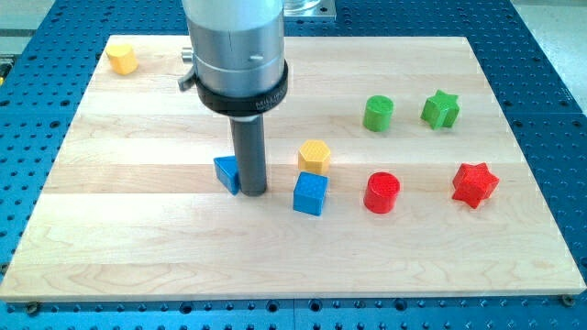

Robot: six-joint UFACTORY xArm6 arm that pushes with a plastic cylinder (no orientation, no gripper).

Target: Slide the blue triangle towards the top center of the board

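Note:
The blue triangle [226,172] lies on the wooden board [138,238] a little left of the middle. My tip [254,192] stands right against the triangle's right side, slightly toward the view's bottom of it. The rod and the arm's grey body rise above it and hide part of the board's top centre.
A blue cube [310,193] and a yellow hexagon [314,157] sit just right of my tip. A red cylinder [382,192], red star [474,184], green cylinder [378,114] and green star [440,109] are on the right. A second yellow block [122,58] sits at top left.

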